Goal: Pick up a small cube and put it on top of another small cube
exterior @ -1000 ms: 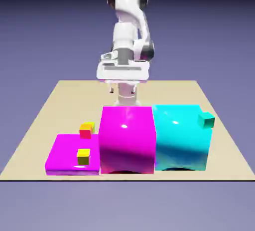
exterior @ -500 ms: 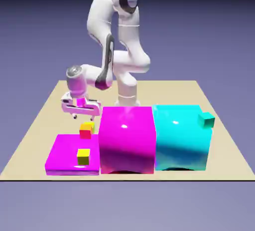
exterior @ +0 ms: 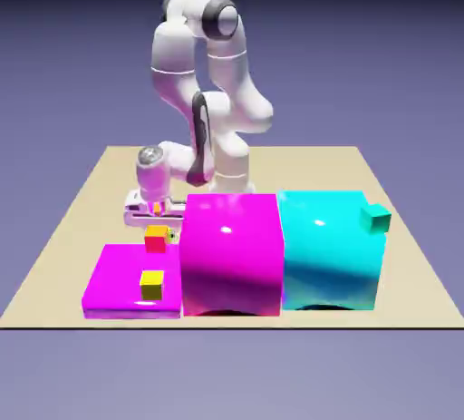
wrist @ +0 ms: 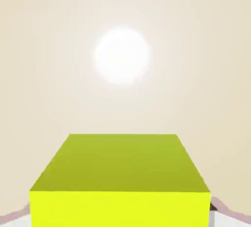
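A small yellow cube (exterior: 161, 229) sits on the tan table, just behind a small red cube (exterior: 156, 243). My gripper (exterior: 158, 222) has come down over this yellow cube and stands open. In the hand view the yellow cube (wrist: 120, 182) fills the bottom, large, between my gripper's (wrist: 120, 217) grey fingertips (wrist: 228, 212), which show only at the corners beside the cube's sides. A second small yellow cube (exterior: 151, 285) lies on a flat magenta slab (exterior: 113, 282). A small teal cube (exterior: 376, 219) sits at the exterior view's right.
A tall magenta block (exterior: 230, 250) stands right beside my hand, with a tall cyan block (exterior: 326, 250) next to it. The tan table (exterior: 91, 193) extends behind the blocks, and its pale surface (wrist: 122, 88) fills the hand view beyond the cube.
The arm swung from the table's middle to the exterior view's left, then lowered. My gripper has dropped from above the yellow and red cubes to table level around the yellow one.
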Robot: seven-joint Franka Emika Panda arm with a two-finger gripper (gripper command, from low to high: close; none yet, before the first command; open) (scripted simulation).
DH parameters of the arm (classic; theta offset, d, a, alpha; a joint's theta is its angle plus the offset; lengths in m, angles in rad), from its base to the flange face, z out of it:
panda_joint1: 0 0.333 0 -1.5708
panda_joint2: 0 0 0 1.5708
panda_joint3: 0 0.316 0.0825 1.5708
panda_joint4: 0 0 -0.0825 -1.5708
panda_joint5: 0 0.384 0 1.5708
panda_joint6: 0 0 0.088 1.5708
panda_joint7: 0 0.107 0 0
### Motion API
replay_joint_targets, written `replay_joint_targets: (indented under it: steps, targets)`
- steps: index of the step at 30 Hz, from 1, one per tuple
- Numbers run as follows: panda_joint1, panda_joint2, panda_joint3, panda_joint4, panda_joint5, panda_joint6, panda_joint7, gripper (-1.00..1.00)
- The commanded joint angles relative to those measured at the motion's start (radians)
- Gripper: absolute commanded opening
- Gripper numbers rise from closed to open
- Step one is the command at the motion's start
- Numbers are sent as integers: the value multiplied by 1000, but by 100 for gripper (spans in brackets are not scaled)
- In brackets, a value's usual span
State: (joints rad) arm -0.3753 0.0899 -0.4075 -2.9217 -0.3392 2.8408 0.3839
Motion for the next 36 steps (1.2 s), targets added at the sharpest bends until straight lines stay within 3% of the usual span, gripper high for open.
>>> replay_joint_targets:
  steps: [1,6,9,31,33,36]
  targets:
    - [10,-36,-12,-2,-10,-34,6,-100]
    - [60,-214,-71,-11,-63,-202,36,-100]
    - [72,-245,-114,49,10,-199,50,-100]
    - [88,130,293,833,520,-693,1002,-100]
    - [88,132,295,839,524,-696,1009,-100]
    - [89,215,310,791,553,-565,987,-100]
